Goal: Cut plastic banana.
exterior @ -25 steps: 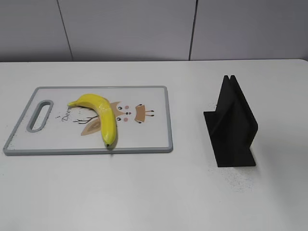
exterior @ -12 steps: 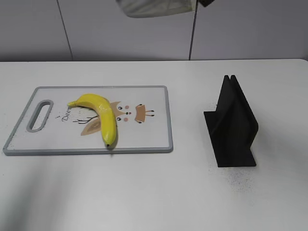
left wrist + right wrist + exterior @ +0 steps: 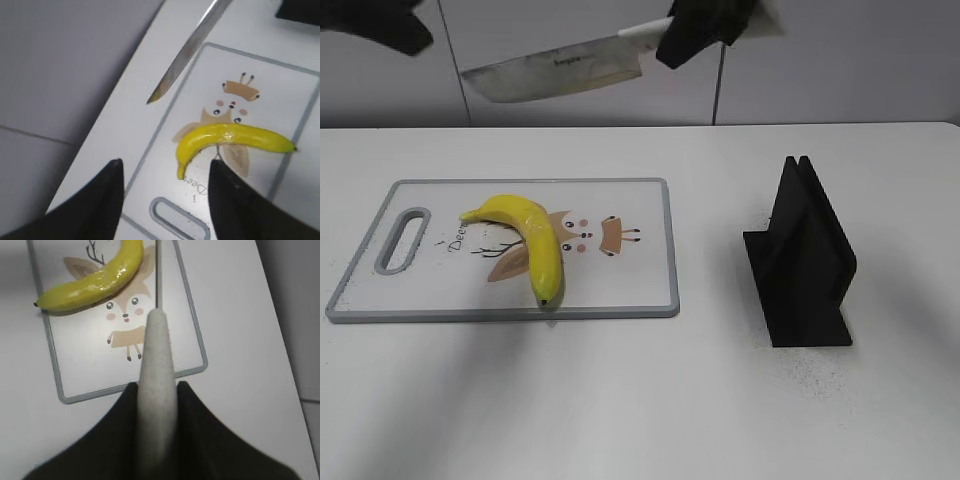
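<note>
Lying diagonally on the cutting board point(image 3: 620, 290), the plastic banana point(image 3: 532, 243) is nearing its front edge; right gripper point(image 3: 156, 405) fingers are clamping a knife point(image 3: 555, 72) above, left gripper point(image 3: 165, 192) fingers are gaping apart.

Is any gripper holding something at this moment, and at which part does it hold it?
The right gripper holds a knife by its pale handle, blade out over the cutting board. The left gripper is open and holds nothing.

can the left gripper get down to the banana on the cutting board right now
Probably yes. The left gripper hangs open above the plastic banana, which lies bare on the cutting board. The knife in the right gripper is raised off to one side.
</note>
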